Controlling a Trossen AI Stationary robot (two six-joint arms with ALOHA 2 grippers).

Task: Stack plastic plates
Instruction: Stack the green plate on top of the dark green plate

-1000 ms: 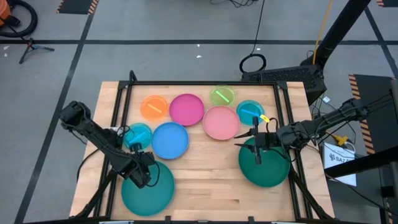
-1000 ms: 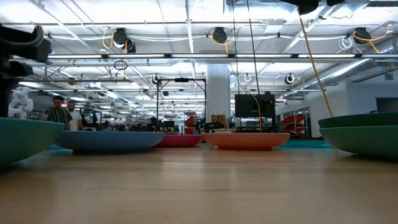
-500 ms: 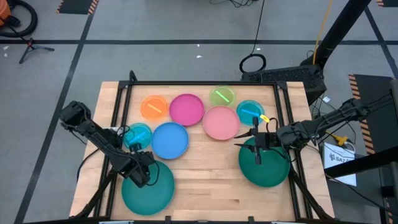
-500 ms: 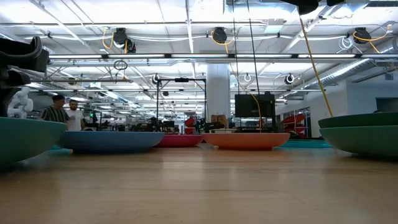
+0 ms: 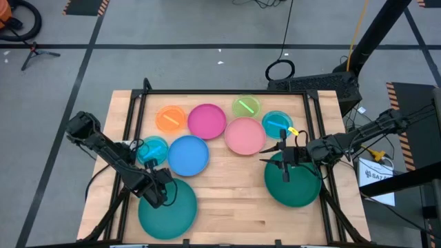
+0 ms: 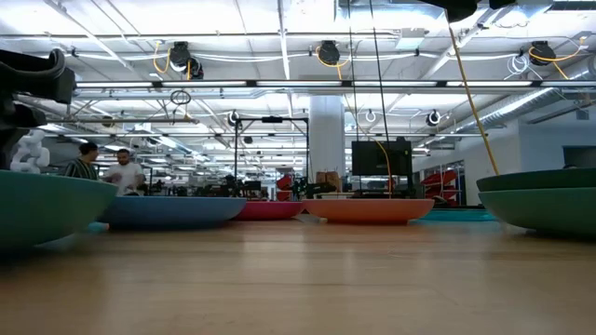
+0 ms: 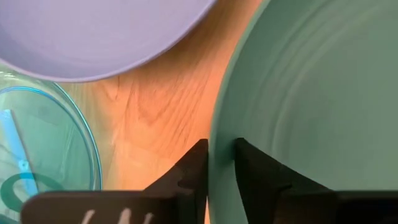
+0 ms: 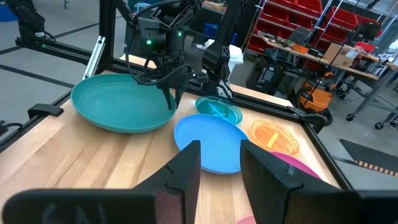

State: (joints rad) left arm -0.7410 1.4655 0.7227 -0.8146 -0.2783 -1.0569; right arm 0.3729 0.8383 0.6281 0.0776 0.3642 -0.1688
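Note:
A large teal plate (image 5: 167, 210) lies at the table's near left, with my left gripper (image 5: 160, 189) shut on its far-left rim. A dark green plate (image 5: 293, 182) rests on the table at the near right; the low view shows two rims (image 6: 545, 200) there, one in the other. My right gripper (image 5: 282, 160) hovers level over its far edge, open, with nothing between its fingers (image 8: 186, 168). The blue plate (image 5: 188, 155), small teal plate (image 5: 152, 149), orange plate (image 5: 171, 118), magenta plate (image 5: 207, 120), pink plate (image 5: 244, 136), lime plate (image 5: 246, 106) and light blue plate (image 5: 277, 124) lie flat, farther back. My left gripper pinches the teal plate's rim (image 7: 221, 155) on the plate's far-left side. One finger (image 7: 255, 174) stands inside the plate and one (image 7: 193, 171) outside it. The fingers come from above and point steeply down. The plate's underside (image 6: 37, 244) is on the table.
A black frame (image 5: 220, 91) runs along the table's far, left and right sides. Bare wood (image 5: 231, 200) lies between the two large plates at the near middle. In the low view people stand in the room behind (image 6: 121, 172).
The teal plate has slid a little toward the table's right, with my left gripper at its rim. My right arm has kept still.

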